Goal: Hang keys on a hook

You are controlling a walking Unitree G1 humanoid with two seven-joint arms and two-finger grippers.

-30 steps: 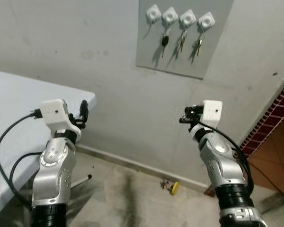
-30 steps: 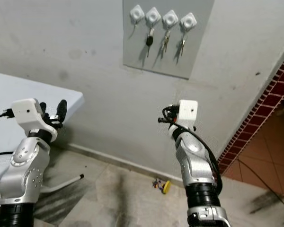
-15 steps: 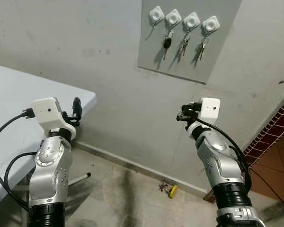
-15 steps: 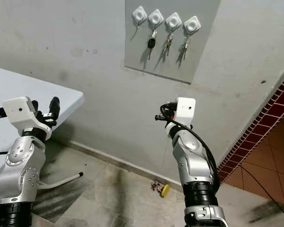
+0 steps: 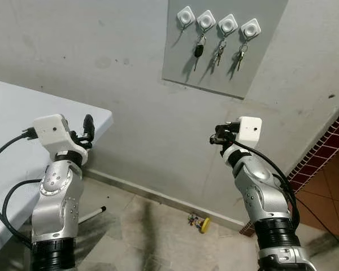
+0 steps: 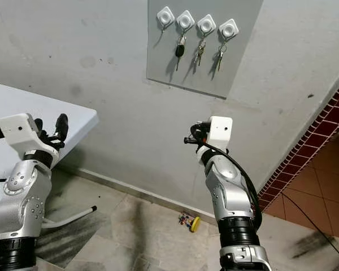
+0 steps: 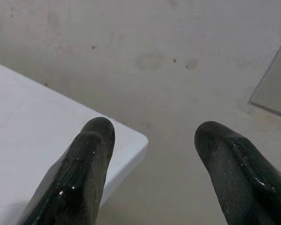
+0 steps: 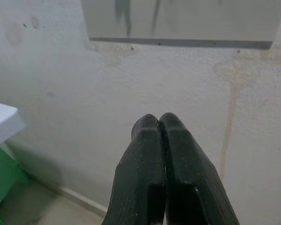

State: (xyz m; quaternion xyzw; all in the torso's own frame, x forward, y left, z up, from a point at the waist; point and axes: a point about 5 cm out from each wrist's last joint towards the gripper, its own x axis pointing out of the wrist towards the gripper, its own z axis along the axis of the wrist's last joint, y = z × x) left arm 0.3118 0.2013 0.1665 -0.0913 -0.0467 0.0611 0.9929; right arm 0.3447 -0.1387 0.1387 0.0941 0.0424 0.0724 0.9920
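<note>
Your right gripper [image 8: 159, 123] is pressed closed on nothing, left gripper [image 7: 152, 140] spread wide, empty; a key bunch [image 5: 202, 223] lies on the floor at six o'clock, so fetch it for the free hook [image 5: 186, 16] at twelve

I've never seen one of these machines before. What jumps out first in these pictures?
High on the wall, a grey panel carries four white hooks in a row; three hold keys, while the leftmost hook is bare. Below, two silver arms reach toward the wall: the left pincer is open near the white table's corner, and the right pincer is shut, with nothing between its fingers. A small yellow object lies on the floor by the wall.
</note>
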